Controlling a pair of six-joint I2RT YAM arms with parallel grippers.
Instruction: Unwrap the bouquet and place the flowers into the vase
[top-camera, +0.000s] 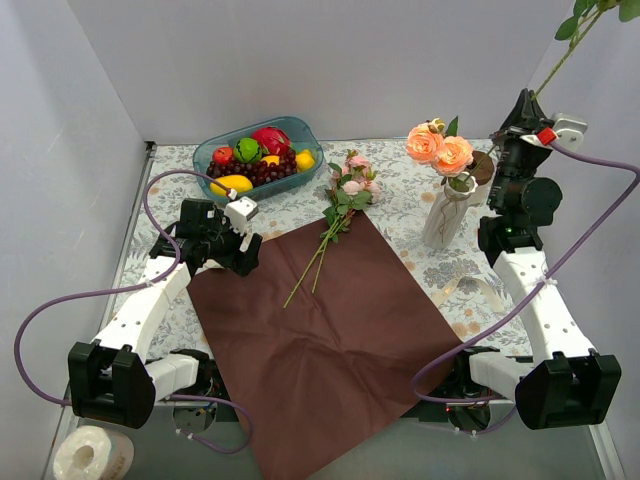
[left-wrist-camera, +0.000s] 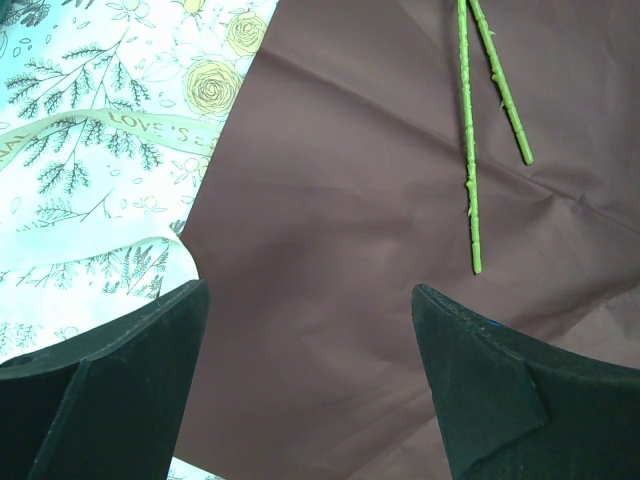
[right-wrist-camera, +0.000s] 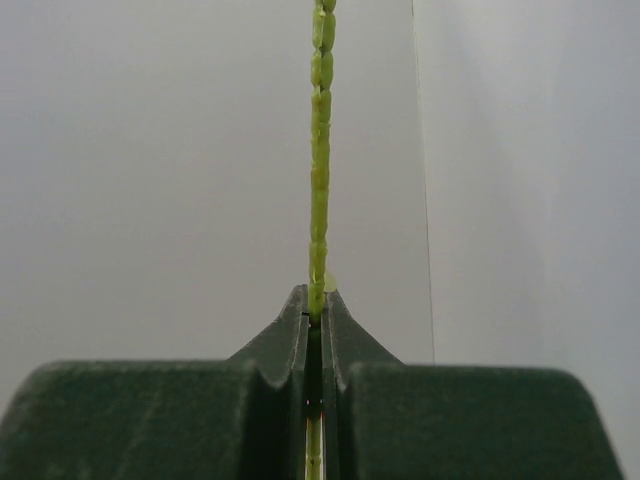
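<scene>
The maroon wrapping paper (top-camera: 330, 330) lies spread flat on the table. Two pink flowers (top-camera: 352, 185) rest across its far edge, their green stems (left-wrist-camera: 470, 150) on the paper (left-wrist-camera: 350, 200). The white vase (top-camera: 445, 215) holds two peach roses (top-camera: 440, 148). Raised high at the right, my right gripper (top-camera: 524, 104) is shut on a green flower stem (right-wrist-camera: 319, 150) that rises to leaves (top-camera: 575, 25) at the top corner; its bloom is out of view. My left gripper (left-wrist-camera: 310, 300) hangs open and empty over the paper's left corner (top-camera: 240, 250).
A teal bowl (top-camera: 215, 150) of fruit stands at the back left. A brown disc (top-camera: 482, 165) sits behind the vase. A cream ribbon (left-wrist-camera: 120, 125) lies on the patterned cloth left of the paper. A tissue roll (top-camera: 92, 455) is at the near left corner.
</scene>
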